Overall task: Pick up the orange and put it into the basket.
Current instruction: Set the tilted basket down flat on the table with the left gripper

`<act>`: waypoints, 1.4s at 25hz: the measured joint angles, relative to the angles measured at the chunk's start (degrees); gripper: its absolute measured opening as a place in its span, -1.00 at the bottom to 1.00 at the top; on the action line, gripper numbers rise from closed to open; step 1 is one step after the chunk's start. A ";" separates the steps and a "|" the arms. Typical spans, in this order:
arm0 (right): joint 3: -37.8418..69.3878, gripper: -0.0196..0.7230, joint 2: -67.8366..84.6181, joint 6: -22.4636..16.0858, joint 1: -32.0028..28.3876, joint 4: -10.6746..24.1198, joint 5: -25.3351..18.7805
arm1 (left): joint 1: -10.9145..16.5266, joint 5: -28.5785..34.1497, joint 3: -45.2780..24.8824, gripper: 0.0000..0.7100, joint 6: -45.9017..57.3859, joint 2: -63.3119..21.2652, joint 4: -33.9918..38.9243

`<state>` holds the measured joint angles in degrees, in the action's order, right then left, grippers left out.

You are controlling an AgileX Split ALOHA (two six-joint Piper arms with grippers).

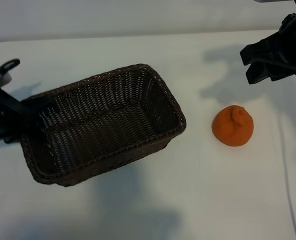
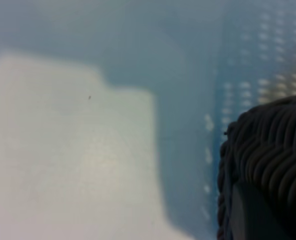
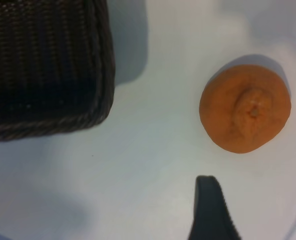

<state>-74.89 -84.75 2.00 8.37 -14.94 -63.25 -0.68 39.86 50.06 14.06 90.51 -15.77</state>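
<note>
Orange: sits on the white table, knobby stem end up, well to the right of the basket and touching nothing.

Basket: dark wicker, rectangular, lying at a slant across the table's left half; its left end looks raised, a shadow spreading beneath it. Nothing shows inside.

Left gripper: at the picture's left edge, against the basket's left end — fingers drawn in on the rim there. The left wrist view backs this up, with braided weave close against the lens and a dark finger pressed to it.

Right gripper: black, hanging in the upper right corner, above and behind the orange, apart from it. Its fingers stand spread with nothing between them.

Right wrist view: looks straight down on the orange, stem bump at its centre; one dark fingertip shows just short of the fruit, not touching — the basket's corner lies off to the side, a strip of bare table between the two.
</note>
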 joint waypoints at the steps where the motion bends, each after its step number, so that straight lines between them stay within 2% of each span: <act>1: 0.00 0.19 0.00 0.00 0.00 0.00 0.00 | 0.00 1.91 1.49 -0.54 -0.73 -0.14 0.06; 5: 0.00 0.19 0.00 0.00 0.00 0.00 0.00 | 0.00 7.18 6.10 -0.54 -3.93 -0.21 0.07; 12: 0.00 0.19 0.00 0.00 0.00 0.00 0.00 | 0.00 11.07 10.72 -0.54 -7.04 -0.21 0.17; 23: 0.00 0.19 0.00 0.00 0.00 0.00 0.00 | 0.00 12.04 11.49 -0.54 -11.27 -0.21 -0.04; 31: 0.00 0.19 0.00 0.00 0.00 0.00 0.00 | 0.00 11.05 11.49 -0.54 -19.37 -0.21 -6.82; 35: 0.00 0.19 0.00 0.00 0.00 0.00 0.00 | 0.00 10.91 12.41 -0.54 -20.43 0.44 -7.68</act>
<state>-74.89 -84.75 2.00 8.37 -14.94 -63.25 -0.68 50.77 62.46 -6.37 90.95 -23.45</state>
